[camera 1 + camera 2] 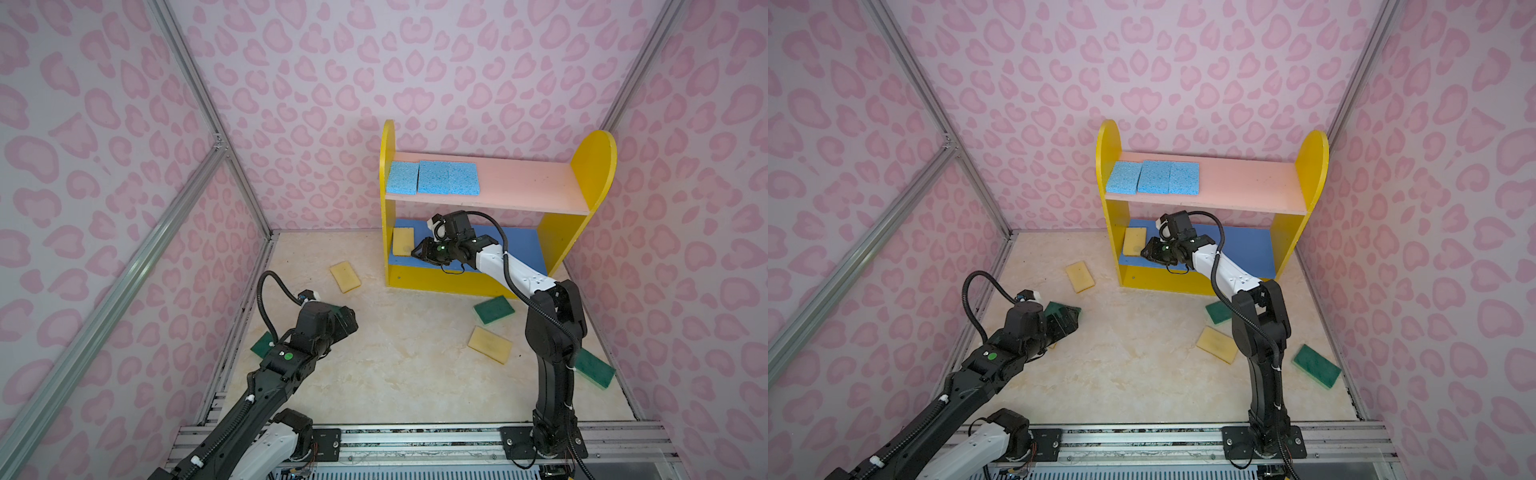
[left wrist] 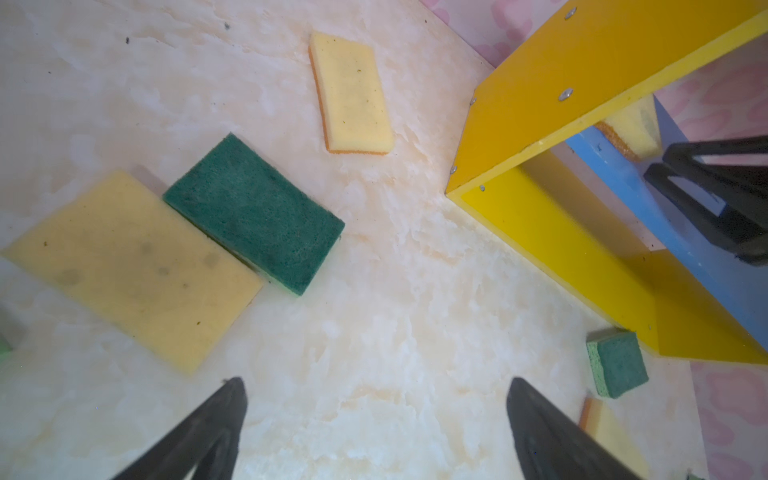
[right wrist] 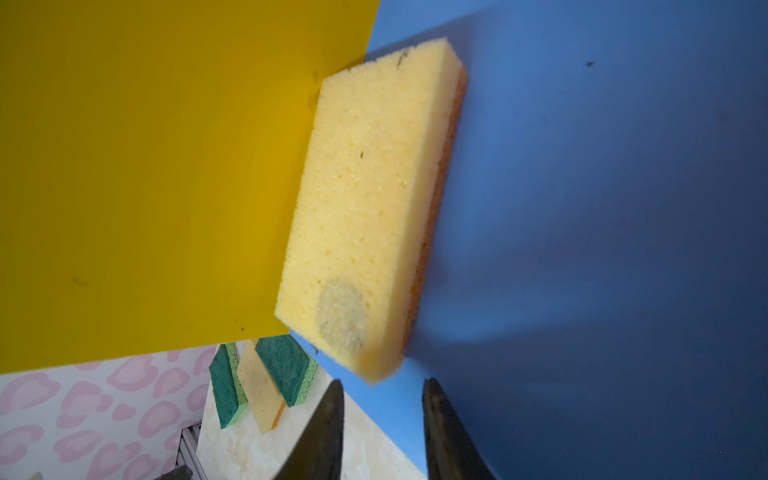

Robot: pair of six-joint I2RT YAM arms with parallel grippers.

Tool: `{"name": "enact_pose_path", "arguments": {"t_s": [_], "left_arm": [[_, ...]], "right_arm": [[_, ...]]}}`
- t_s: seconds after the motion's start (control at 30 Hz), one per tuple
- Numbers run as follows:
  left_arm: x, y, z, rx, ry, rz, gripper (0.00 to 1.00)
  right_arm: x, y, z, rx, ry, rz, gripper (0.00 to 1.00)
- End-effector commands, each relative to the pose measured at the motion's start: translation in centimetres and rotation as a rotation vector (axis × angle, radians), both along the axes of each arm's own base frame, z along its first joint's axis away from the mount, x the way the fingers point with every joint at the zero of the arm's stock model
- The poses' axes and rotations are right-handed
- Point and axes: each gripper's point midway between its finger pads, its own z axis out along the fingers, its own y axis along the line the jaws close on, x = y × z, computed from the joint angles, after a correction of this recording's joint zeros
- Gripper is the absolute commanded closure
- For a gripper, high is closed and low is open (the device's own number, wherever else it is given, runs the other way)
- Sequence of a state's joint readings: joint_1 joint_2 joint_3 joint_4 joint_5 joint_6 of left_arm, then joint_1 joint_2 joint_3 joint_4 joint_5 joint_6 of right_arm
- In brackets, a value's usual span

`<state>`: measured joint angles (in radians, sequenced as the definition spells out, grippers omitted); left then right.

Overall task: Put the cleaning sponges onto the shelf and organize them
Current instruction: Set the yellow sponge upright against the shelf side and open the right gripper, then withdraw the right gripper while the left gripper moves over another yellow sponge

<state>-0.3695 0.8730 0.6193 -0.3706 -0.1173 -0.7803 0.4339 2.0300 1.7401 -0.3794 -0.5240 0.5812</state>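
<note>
**STATUS: FOUR SPONGES SHELVED, ABOUT SEVEN LEFT**

**Top views.** The shelf point(image 1: 592, 166) carries three blue sponges point(image 1: 434, 178) side by side on its pink board point(image 1: 532, 189), above the right hand point(image 1: 417, 251). One yellow sponge point(image 1: 403, 241) lies on the blue board point(image 1: 523, 245), just ahead of that hand. The left hand point(image 1: 1065, 322) hovers over a green sponge point(image 1: 1054, 308) on the worktop point(image 1: 395, 374). More green and yellow pads lie loose on the worktop beside and behind both hands.

**Left wrist.** The left hand point(image 2: 376, 415) is spread wide and grasps nothing. Ahead of it lie a near yellow pad point(image 2: 133, 266) and a green pad point(image 2: 253, 212) abutting it. A far yellow pad point(image 2: 351, 93) lies beyond them.

**Right wrist.** The right hand point(image 3: 382, 415) has its fingers narrowly apart with nothing between them, so it reads as released. The yellow sponge point(image 3: 365, 208) lies flat just ahead of the fingertips, at the shelf's yellow side panel point(image 3: 145, 166).

**Assessment.** The blue group appears complete. The yellow row has just begun, and no green sponge is shelved yet.
</note>
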Motion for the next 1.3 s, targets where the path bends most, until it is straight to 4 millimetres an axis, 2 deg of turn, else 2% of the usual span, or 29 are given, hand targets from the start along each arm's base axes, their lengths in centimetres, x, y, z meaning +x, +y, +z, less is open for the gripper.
{"name": "enact_pose_path", "arguments": {"t_s": [0.0,0.23,0.3,0.33,0.4,0.57,0.73,0.87,1.07,1.27], "left_arm": [[1.3,0.1,0.5,-0.019,-0.004,0.001,0.06],[5.6,0.5,0.6,0.006,0.023,0.035,0.2],[7.0,0.7,0.2,0.014,0.043,0.052,0.3],[7.6,0.8,0.1,0.011,0.051,0.06,0.36],[9.0,0.9,-0.2,0.005,0.069,0.071,0.44],[12.1,1.6,-1.3,0.035,0.104,0.103,0.46],[14.7,1.7,-2.6,0.043,0.119,0.1,0.5],[16.4,2.2,-4.4,0.054,0.161,0.112,0.5],[17.9,2.8,-6.6,0.056,0.213,0.108,0.48],[18.6,3.4,-8.2,0.073,0.258,0.096,0.38]], "right_arm": [[-0.7,-0.1,0.9,-0.002,-0.032,0.014,0.67],[-3.8,-0.8,3.6,0.014,-0.098,0.028,0.58],[-5.0,-1.1,4.7,0.023,-0.129,0.028,0.57],[-5.9,-1.4,3.8,0.016,-0.113,0.028,0.56],[-7.4,-1.9,4.2,0.027,-0.128,0.028,0.55],[-10.8,-3.6,4.2,0.06,-0.16,0.008,0.53],[-14.3,-5.3,2.1,0.087,-0.123,0.018,0.49],[-16.2,-6.4,1.2,0.118,-0.106,0.008,0.45],[-17.5,-7.4,0.1,0.131,-0.092,0.003,0.33],[-17.7,-8.5,-1.6,0.134,-0.063,-0.022,0.3]]}}
